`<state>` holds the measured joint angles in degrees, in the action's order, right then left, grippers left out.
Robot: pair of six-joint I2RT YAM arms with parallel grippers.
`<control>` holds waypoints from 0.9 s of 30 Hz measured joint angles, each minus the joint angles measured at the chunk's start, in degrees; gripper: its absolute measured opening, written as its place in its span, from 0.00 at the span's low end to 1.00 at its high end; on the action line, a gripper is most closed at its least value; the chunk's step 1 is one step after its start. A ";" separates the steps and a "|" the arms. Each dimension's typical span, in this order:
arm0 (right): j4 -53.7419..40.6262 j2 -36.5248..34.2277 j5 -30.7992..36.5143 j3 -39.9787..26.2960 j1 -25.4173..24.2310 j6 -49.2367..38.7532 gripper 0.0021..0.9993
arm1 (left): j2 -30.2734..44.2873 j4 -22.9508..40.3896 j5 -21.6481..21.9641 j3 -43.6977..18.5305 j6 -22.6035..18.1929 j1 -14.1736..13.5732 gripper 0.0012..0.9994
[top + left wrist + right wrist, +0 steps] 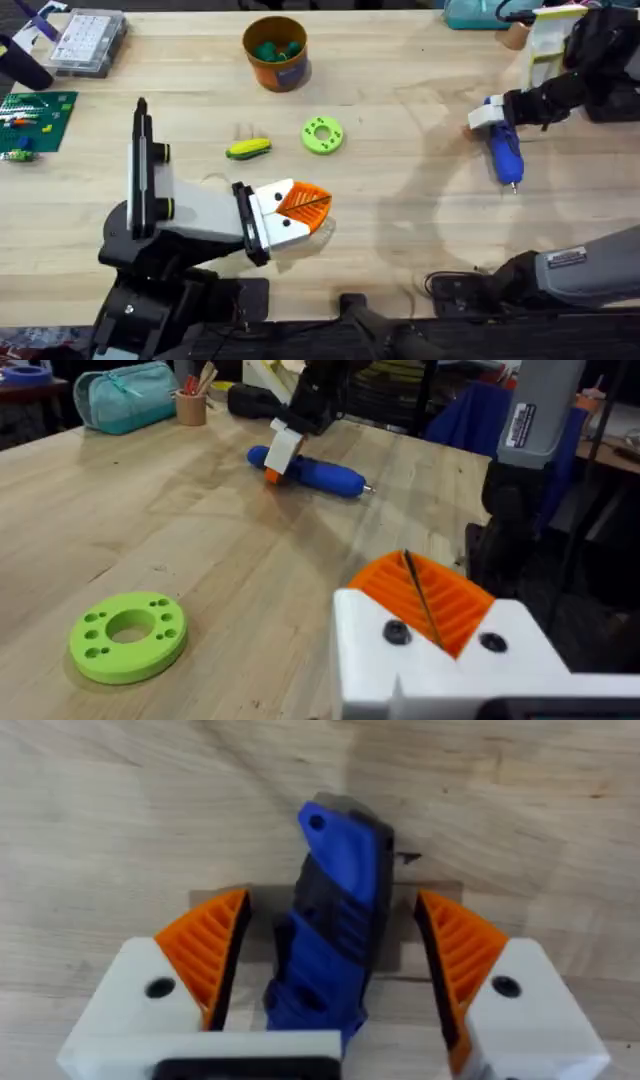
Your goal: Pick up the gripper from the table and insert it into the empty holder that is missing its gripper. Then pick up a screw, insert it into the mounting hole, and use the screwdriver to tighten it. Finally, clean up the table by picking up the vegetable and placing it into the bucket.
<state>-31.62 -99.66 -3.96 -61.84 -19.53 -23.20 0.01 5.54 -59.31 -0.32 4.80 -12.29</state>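
Observation:
The holder [195,210] stands at the front left and carries the white gripper [290,205] with orange fingers on its black end bracket. In the left wrist view this mounted gripper [440,610] has its pads together, and a mounting hole [397,631] shows as a dark dot. At the right the blue screwdriver [505,155] lies flat. My right gripper [335,905] is open and straddles the screwdriver [335,920] with a gap on each side. The vegetable [248,149] lies mid-table beside the lime-green ring [322,135]. The bucket [275,52] stands at the back. A screw is out of view.
A clear parts case [88,40] and a green board [35,115] sit at the far left. A teal pouch [125,395] and a cup of sticks [190,405] stand at the back right. The right arm's lower link [570,268] lies along the front right.

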 joint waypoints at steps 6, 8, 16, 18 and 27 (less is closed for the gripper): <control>-0.07 -0.50 -0.02 -0.38 0.00 0.00 0.98 | 0.02 0.00 0.00 0.00 0.00 0.00 0.01; -0.24 -0.83 -0.05 -0.70 0.00 -0.01 0.98 | 0.00 0.00 0.00 0.00 0.00 0.00 0.01; 1.05 -2.32 0.86 -1.85 -0.39 -0.80 0.07 | 0.00 0.00 0.00 0.00 0.00 0.00 0.01; 1.09 -2.46 1.09 -2.01 -0.42 -0.87 0.02 | 0.00 0.00 0.00 0.00 0.00 0.00 0.01; 0.35 -2.46 1.40 -2.16 -0.42 -1.11 0.02 | 0.00 0.00 0.00 0.00 0.00 0.00 0.01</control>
<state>-31.27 -102.13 -2.57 -64.01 -19.94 -24.32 0.01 5.54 -59.31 -0.32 4.80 -12.29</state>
